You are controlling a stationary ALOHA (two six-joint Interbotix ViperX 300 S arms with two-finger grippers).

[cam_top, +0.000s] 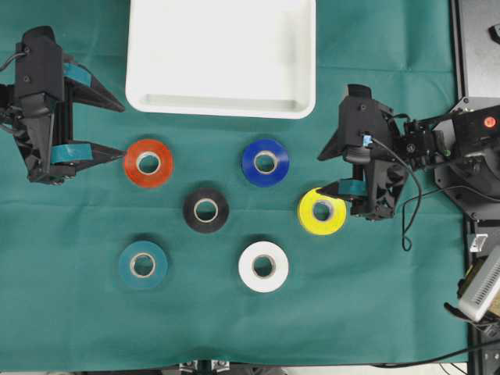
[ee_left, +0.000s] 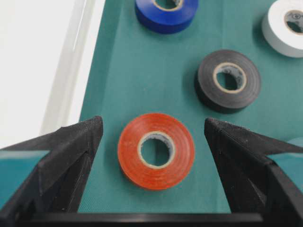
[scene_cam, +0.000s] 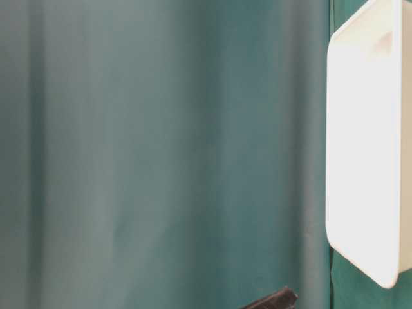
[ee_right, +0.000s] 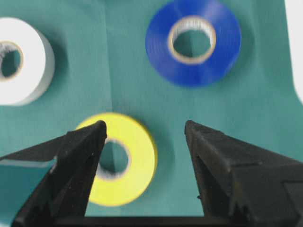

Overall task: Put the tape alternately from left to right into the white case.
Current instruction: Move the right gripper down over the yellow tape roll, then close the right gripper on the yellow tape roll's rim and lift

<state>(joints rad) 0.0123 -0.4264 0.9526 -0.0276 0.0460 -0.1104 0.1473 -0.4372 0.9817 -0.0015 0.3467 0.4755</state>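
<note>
Fingers (ee_left: 75, 142) of both grippers spread, empty; six rolls on cloth.

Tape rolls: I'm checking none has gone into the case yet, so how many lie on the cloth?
6, all on the cloth: red at left, blue below the white case, black centre, yellow right, teal and white in front. None seems hidden.

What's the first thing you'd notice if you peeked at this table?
Six bright rolls of tape on the green cloth: red roll, blue roll, black roll, yellow roll, teal roll and white roll. Above them sits a big white case, holding no rolls. The open left gripper waits by the red roll, and the open right gripper hangs over the yellow one.
</note>
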